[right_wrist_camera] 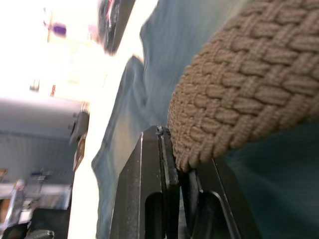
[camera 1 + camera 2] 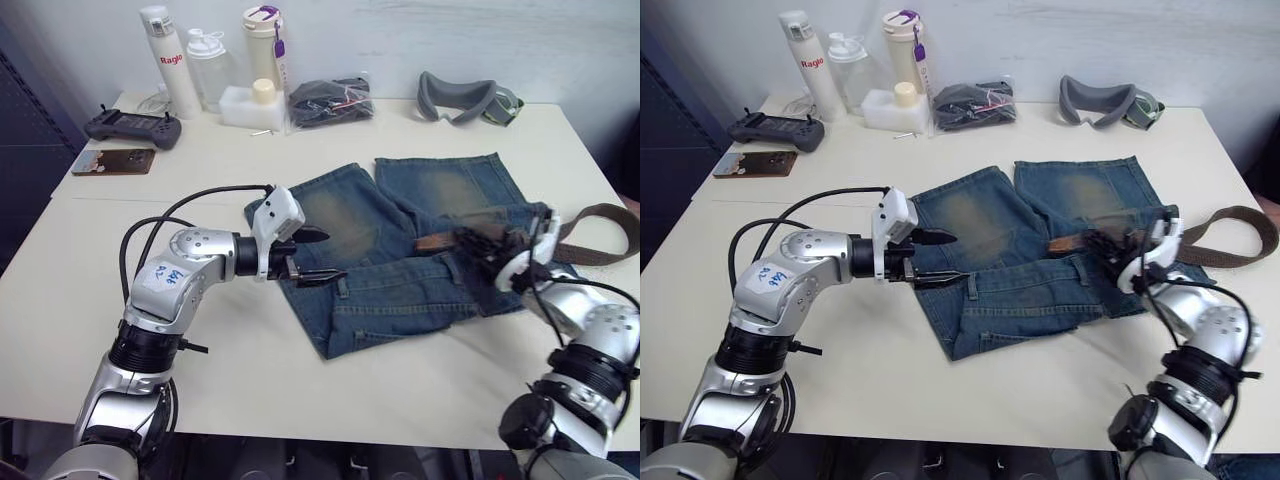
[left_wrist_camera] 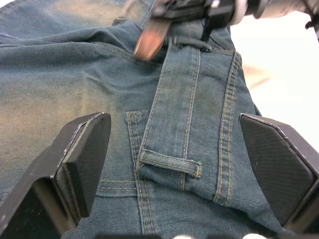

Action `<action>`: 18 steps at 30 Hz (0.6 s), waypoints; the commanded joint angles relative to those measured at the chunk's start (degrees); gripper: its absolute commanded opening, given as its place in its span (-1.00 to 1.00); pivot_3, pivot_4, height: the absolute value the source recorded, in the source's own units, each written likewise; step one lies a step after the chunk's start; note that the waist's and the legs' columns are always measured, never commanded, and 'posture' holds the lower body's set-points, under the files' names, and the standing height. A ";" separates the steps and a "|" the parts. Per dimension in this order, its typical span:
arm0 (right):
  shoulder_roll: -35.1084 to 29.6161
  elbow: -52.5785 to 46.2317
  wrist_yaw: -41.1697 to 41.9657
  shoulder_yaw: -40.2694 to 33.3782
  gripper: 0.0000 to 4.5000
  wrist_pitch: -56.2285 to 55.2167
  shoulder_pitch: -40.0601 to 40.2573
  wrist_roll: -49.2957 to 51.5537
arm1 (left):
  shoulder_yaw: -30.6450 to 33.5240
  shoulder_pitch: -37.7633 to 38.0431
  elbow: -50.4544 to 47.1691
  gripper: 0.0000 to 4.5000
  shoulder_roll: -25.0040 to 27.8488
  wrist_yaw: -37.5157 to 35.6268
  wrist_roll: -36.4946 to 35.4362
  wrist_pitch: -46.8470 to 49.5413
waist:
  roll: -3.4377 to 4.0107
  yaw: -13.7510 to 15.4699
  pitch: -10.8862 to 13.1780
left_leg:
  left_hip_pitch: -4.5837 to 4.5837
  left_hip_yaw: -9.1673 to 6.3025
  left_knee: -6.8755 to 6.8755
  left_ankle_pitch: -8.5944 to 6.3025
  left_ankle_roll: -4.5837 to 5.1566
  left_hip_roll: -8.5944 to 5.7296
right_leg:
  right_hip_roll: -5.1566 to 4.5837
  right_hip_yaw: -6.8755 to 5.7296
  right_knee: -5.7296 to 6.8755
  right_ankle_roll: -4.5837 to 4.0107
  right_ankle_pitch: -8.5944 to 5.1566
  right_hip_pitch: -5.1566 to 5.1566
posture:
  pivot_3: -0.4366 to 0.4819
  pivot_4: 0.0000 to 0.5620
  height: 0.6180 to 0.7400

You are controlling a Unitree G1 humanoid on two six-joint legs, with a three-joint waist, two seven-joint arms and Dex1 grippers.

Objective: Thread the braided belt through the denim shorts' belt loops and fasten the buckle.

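Note:
The denim shorts (image 2: 400, 240) lie flat mid-table, waistband toward me and legs pointing to the back. My left gripper (image 2: 330, 256) is open at the waistband's left end, its fingers (image 3: 84, 164) on either side of a belt loop (image 3: 169, 163). The braided belt (image 2: 600, 235) curls off the shorts' right side, and its brown tip (image 2: 432, 243) is held up over the waistband. My right gripper (image 2: 478, 243) is shut on the belt (image 1: 249, 89) just behind that tip. The buckle is hidden.
Along the back of the table (image 2: 300, 390) stand bottles (image 2: 170, 62), a black bundle in a clear bag (image 2: 330, 100) and a grey padded curved item (image 2: 462, 98). A black controller (image 2: 132, 127) and a brown flat case (image 2: 113, 161) lie at the back left.

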 commanded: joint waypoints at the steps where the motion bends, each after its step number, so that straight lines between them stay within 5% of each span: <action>1: -6.21 -1.04 4.24 -1.79 -0.98 2.19 1.37 4.27 | -0.52 -0.82 -0.24 1.00 0.49 -0.78 0.12 -1.58 | 0.00 -0.03 0.00 | 0.01 0.00 0.00 0.00 0.00 0.00 | 0.01 0.00 0.01 0.00 0.00 0.00 | -0.05 -0.47 0.06; 7: -11.19 2.24 11.31 0.80 -0.98 2.33 5.96 4.20 | -1.16 -0.92 -0.17 1.00 0.03 -0.95 0.09 -1.99 | 0.00 -0.16 0.00 | 0.05 0.02 -0.06 -0.02 0.03 0.04 | 0.06 0.01 -0.04 0.00 0.00 0.01 | -0.05 -0.47 0.06; 18: -8.40 2.87 15.41 7.92 -0.98 2.65 7.81 4.64 | -1.76 -0.29 -1.52 1.00 1.49 -2.09 -0.39 -0.88 | 0.01 -0.08 0.01 | 0.05 0.02 -0.07 -0.01 0.03 0.04 | 0.05 0.01 -0.04 0.00 0.00 0.01 | -0.05 -0.47 0.06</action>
